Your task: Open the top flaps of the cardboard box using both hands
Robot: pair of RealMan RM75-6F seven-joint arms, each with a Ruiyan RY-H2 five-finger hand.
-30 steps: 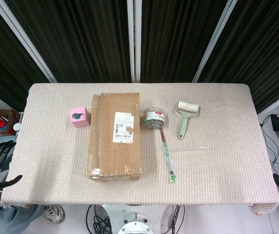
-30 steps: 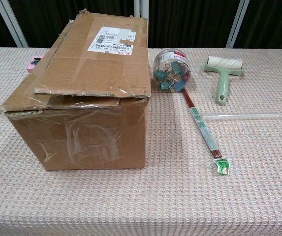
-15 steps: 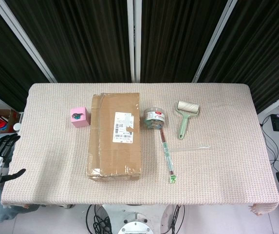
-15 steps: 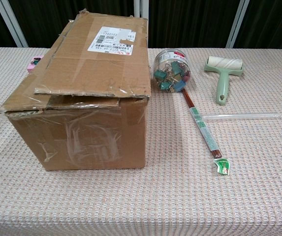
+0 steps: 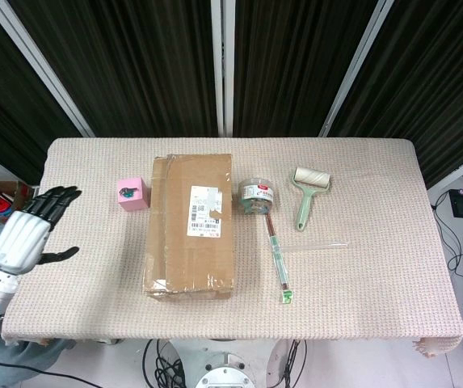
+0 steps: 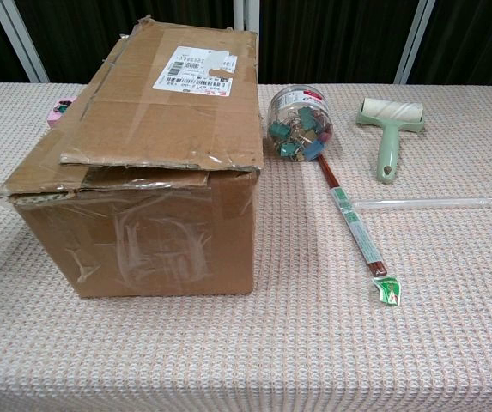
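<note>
With the cardboard box (image 5: 191,226) sitting flaps-up mid-table, the empty left hand (image 5: 27,234) spread at the left edge and the right hand out of view, a one-sided pull risks shoving it into the jar (image 5: 257,196).

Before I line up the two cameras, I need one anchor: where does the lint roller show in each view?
Head view: the lint roller lies right of centre on the table, handle toward the near edge.
Chest view: the lint roller sits at upper right, head away from the camera.
Shared landmark: the jar of binder clips stands just left of it, beside the cardboard box.
</note>
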